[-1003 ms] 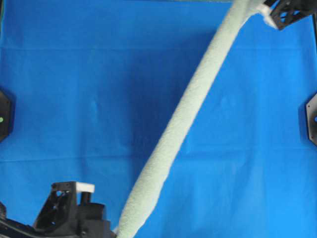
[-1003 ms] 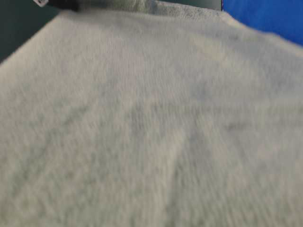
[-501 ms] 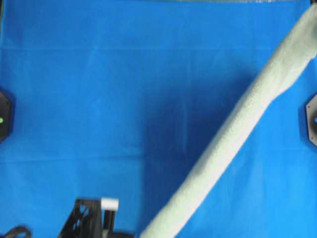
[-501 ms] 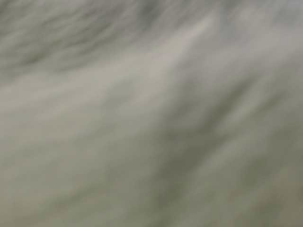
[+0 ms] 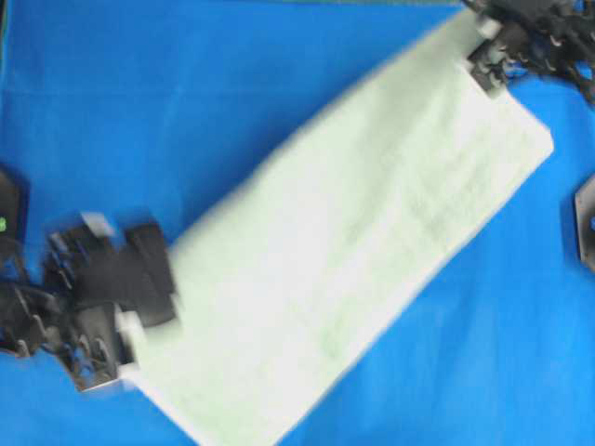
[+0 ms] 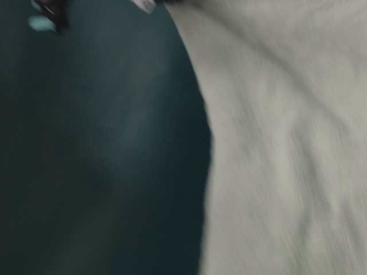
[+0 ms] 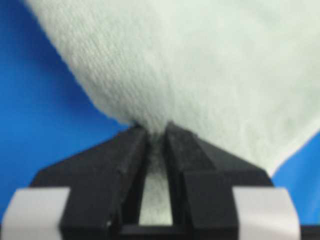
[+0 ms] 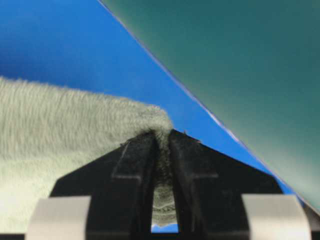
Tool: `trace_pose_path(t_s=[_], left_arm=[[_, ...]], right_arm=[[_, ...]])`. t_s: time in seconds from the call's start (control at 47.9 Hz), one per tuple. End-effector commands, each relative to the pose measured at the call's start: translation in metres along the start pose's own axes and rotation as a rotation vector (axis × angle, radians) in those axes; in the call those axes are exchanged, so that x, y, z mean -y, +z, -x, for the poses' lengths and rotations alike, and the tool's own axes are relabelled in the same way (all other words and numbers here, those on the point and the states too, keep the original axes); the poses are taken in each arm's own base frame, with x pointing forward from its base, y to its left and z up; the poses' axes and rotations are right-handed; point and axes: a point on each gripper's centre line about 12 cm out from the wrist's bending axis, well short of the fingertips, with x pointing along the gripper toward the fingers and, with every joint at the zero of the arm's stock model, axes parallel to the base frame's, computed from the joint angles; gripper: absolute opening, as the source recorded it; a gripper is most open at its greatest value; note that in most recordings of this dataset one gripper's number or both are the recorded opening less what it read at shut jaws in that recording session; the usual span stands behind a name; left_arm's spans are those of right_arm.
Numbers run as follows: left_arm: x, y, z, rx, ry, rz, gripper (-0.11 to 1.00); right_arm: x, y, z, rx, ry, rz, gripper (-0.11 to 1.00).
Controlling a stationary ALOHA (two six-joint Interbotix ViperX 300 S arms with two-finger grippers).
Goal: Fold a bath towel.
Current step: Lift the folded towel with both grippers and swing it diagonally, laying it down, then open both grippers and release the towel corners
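The towel (image 5: 363, 251) stretches diagonally over the blue cloth (image 5: 186, 111), from lower left to upper right in the overhead view. The left end effector (image 7: 156, 145) is clamped on its lower-left corner; the right end effector (image 8: 161, 145) pinches the upper-right corner, terry bunched between its fingers. Black mounts (image 5: 586, 218) sit at both side edges of the bench, clear of the towel. In the table-level view, blurred towel fills the right half, blocking everything behind it.
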Motion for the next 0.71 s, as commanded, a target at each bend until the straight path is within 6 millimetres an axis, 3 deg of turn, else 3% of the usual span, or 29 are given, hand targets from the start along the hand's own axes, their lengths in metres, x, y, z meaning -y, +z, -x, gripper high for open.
trace_pose_path(t_s=[0.0,0.104,0.251,0.376,0.543,0.606,0.689], left_arm=[[-0.023,-0.023,-0.007,0.038,-0.059,0.053,0.09],[-0.043,-0.045,-0.023,0.068,-0.120,0.116,0.09],[-0.065,-0.069,-0.047,0.072,-0.145,0.142,0.09],[-0.078,-0.081,-0.061,0.044,-0.108,0.156,0.09],[-0.083,-0.080,-0.060,0.053,-0.105,0.151,0.10],[-0.083,-0.080,-0.059,0.059,-0.110,0.144,0.21],[-0.082,-0.077,-0.055,0.072,-0.118,0.132,0.46]], right_arm=[[-0.001,0.013,-0.028,0.046,0.065,-0.026,0.13],[-0.008,0.014,-0.065,0.030,0.112,-0.028,0.13],[-0.016,0.012,-0.094,-0.021,0.111,0.013,0.13],[-0.021,0.016,-0.103,-0.022,0.120,0.042,0.13],[-0.020,0.019,-0.104,-0.016,0.119,0.036,0.13],[-0.019,0.018,-0.103,-0.024,0.113,0.034,0.25],[-0.015,0.013,-0.099,-0.053,0.084,0.035,0.49]])
